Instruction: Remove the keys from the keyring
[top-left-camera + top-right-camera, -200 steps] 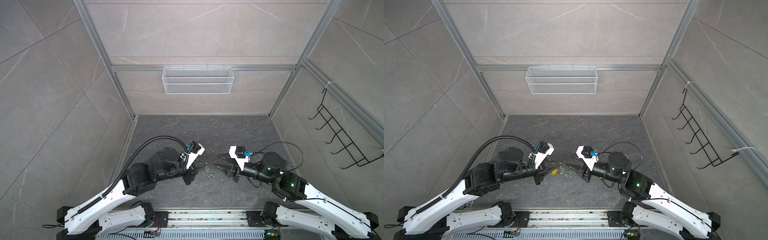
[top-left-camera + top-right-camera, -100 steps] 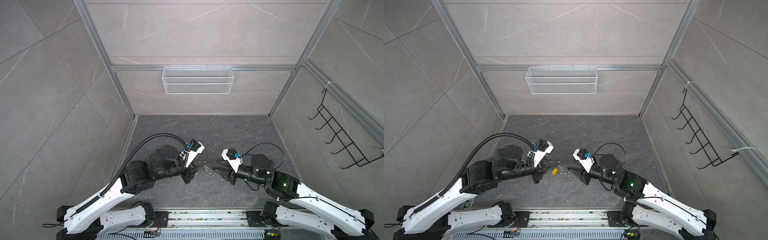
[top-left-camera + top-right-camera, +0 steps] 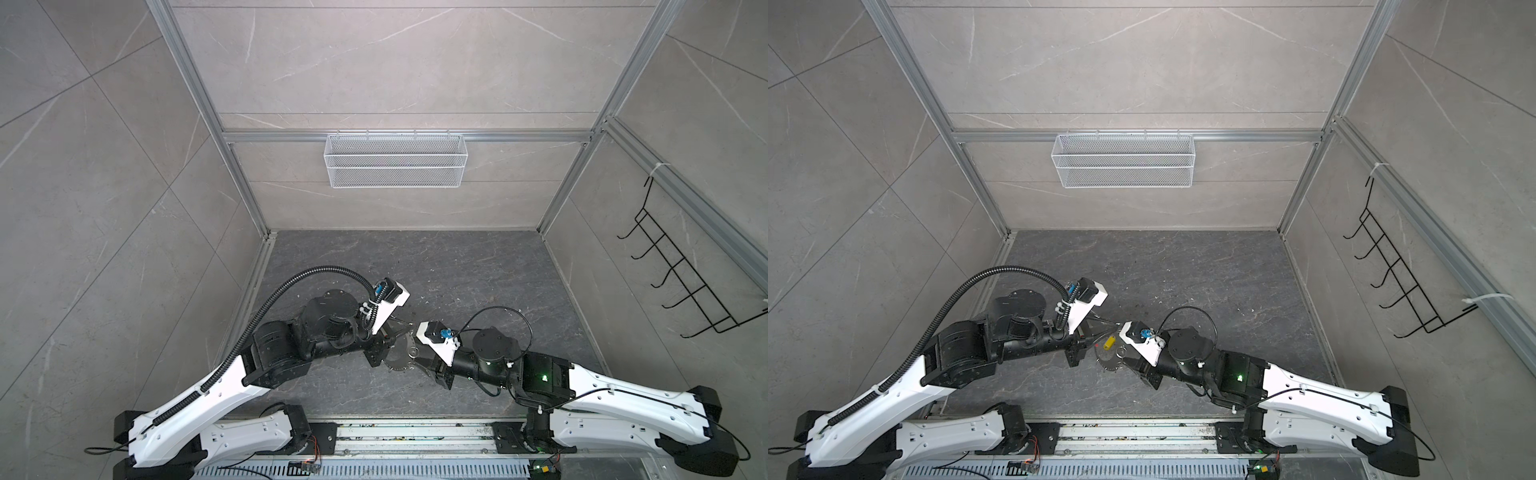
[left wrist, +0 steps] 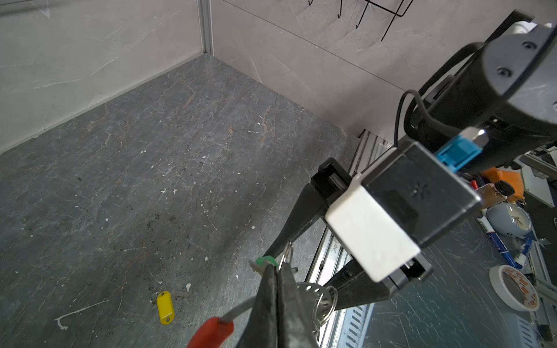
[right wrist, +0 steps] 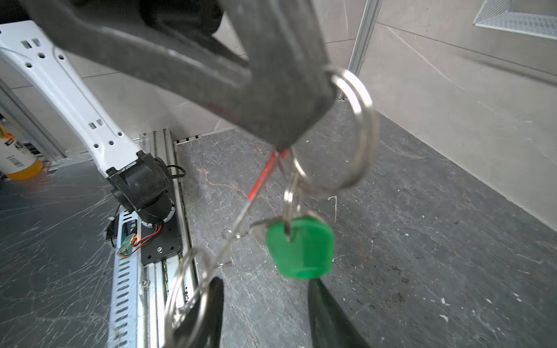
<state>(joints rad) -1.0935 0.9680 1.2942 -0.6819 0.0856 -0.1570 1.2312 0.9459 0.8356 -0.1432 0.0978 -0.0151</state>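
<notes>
Left gripper [image 4: 275,272]: jaws clamped together on the wire of the red-sleeved keyring [image 4: 211,331]. Green-tagged key [image 5: 300,247] hangs by silver split rings [image 5: 369,120] at those tips, close to the right gripper [image 5: 265,301], whose jaws stand apart. Yellow-tagged key [image 4: 165,307] lies loose on the floor [image 4: 150,150].

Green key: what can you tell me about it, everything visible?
The green key has a green plastic head; a bit of silvery metal pokes out beside it. It hangs in midair from a small silver split ring threaded through the head. That ring leads to the tip of the shut left pincer, which pinches the wire keyring. The open right pincer flanks the key; no contact shows.
</notes>
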